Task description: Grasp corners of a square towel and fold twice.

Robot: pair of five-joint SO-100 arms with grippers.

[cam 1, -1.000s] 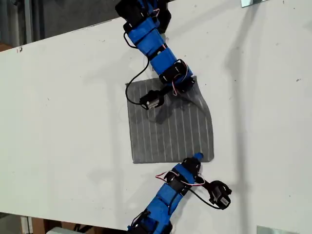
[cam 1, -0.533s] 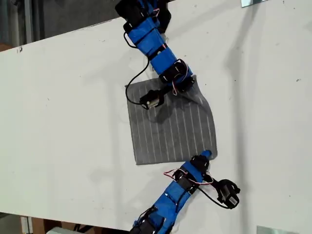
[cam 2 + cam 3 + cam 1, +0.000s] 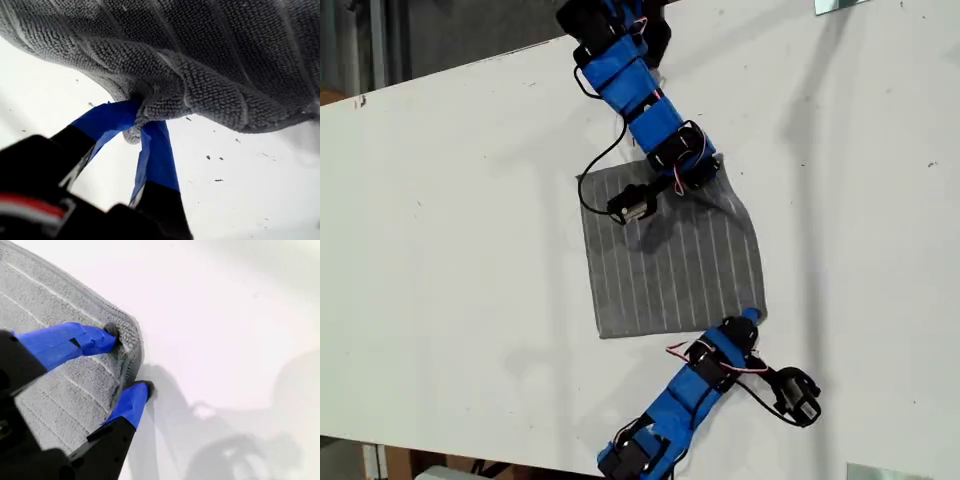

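The dark grey striped towel (image 3: 670,265) lies flat on the white table (image 3: 450,250), wider than either arm. My first gripper (image 3: 713,176), reaching in from the top of the exterior view, is shut on the towel's upper right corner. In the first wrist view my first gripper (image 3: 140,120) bunches that corner (image 3: 132,135) and the towel (image 3: 210,60) puckers above it. My second gripper (image 3: 752,317) comes from the bottom of the exterior view to the lower right corner. In the second wrist view my second gripper (image 3: 127,360) is open and straddles that corner (image 3: 131,335), one fingertip (image 3: 111,333) on the cloth.
A black camera module (image 3: 798,396) hangs on cables beside the second arm, and another (image 3: 630,205) sits over the towel by the first arm. The table's far edge (image 3: 440,72) runs along the exterior view's upper left. Metal brackets (image 3: 840,5) mark the exterior view's right corners.
The second arm has slid toward the exterior view's right and up to the towel's lower right corner, which shifted slightly with it. The first arm has stayed put.
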